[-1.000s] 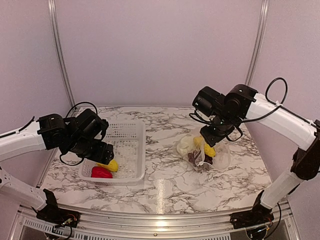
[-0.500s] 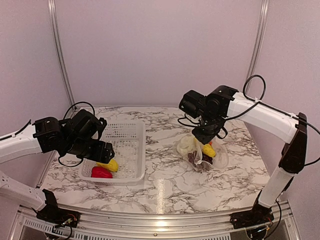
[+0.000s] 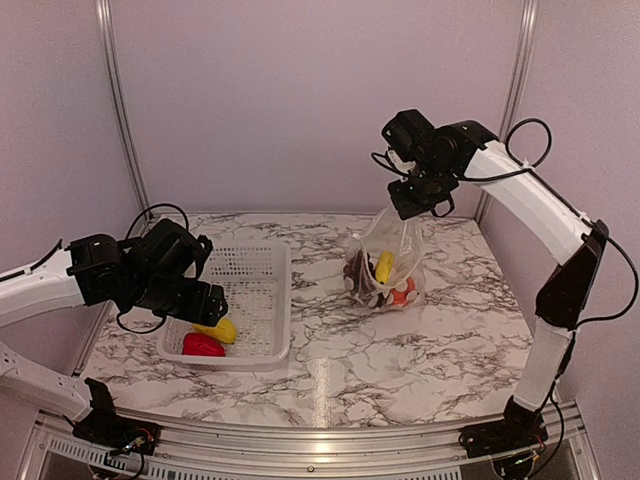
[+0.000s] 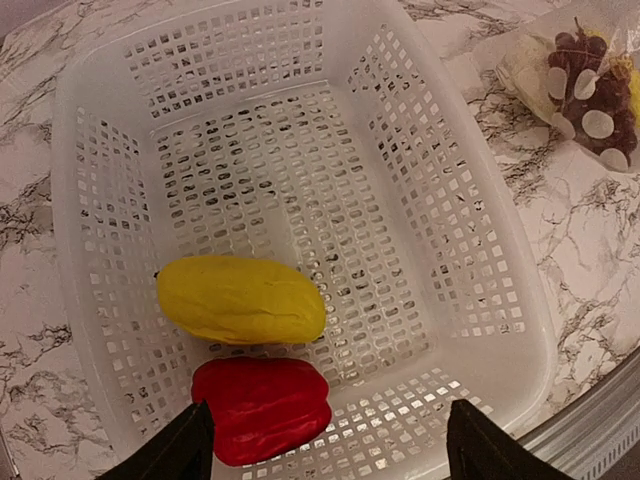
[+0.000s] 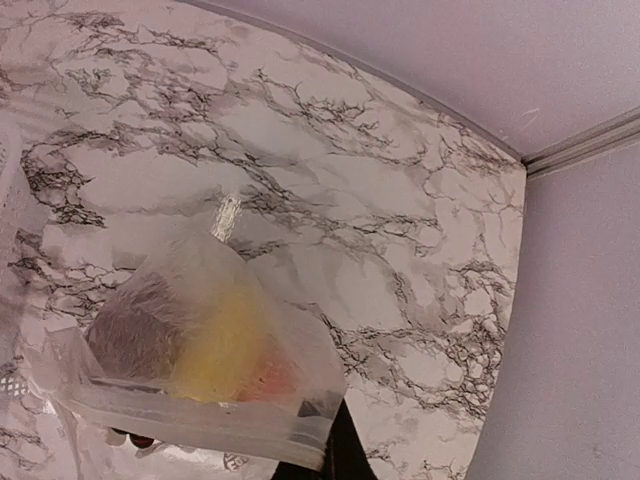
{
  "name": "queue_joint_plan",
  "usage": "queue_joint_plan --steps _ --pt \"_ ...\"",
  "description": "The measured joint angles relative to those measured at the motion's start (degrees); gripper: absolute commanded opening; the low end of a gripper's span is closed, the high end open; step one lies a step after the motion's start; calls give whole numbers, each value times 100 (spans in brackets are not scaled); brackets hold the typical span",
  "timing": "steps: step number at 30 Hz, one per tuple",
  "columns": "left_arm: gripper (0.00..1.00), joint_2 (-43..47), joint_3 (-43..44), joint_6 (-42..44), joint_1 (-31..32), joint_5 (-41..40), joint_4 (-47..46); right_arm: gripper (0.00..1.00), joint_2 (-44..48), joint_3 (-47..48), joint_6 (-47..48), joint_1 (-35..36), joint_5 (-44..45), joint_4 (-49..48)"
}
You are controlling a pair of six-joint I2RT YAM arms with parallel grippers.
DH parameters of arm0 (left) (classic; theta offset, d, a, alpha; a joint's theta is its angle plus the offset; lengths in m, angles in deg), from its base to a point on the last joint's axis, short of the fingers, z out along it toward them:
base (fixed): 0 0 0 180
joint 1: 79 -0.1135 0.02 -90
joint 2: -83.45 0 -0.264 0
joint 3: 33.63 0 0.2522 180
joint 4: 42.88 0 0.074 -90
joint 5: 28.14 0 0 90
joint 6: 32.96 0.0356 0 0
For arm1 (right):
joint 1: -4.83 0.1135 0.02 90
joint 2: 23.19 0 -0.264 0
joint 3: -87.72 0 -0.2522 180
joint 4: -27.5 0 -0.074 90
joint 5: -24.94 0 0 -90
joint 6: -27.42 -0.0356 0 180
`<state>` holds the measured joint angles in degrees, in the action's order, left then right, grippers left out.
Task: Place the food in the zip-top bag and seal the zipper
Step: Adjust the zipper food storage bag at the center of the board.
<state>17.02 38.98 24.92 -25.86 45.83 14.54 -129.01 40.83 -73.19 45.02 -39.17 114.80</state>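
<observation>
Over the marble tabletop (image 3: 330, 370), left gripper (image 4: 330, 445) hangs spread wide just above the red pepper (image 4: 262, 408) in the basket (image 4: 470, 250), right gripper (image 3: 408, 208) pinching the zip-top bag (image 3: 385, 265) aloft well to its right.

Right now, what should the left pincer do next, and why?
Probably lower the open left pincer onto the red pepper: it hovers right above the white basket, where pepper and yellow fruit lie unbagged, while the right pincer holds the zip-top bag lifted.
</observation>
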Motion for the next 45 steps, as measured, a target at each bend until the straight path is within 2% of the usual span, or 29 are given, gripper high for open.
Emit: queue_joint_plan --steps 3,6,12,18,24,32,45 --pt "82 4 0 11 -46 -57 81 0 59 66 -37 -413 -35 -46" --pt "82 66 -59 13 -101 -96 127 0 330 -361 -72 -586 -190 -205" --pt "79 205 -341 -98 -216 -50 210 0 879 -2044 -256 -330 -1213 -741" --pt "80 199 -570 -286 -293 114 302 0 706 -2844 -540 -15 -2345 -1211" --pt "80 79 -579 -415 -378 173 321 0 570 -2785 -632 42 -2826 -1314" --pt "78 -382 -577 -354 -492 299 339 0 568 -1980 -704 42 -2999 -1261" --pt "91 -1484 -481 -116 -546 313 470 0 737 -2396 -850 42 -3248 -1353"
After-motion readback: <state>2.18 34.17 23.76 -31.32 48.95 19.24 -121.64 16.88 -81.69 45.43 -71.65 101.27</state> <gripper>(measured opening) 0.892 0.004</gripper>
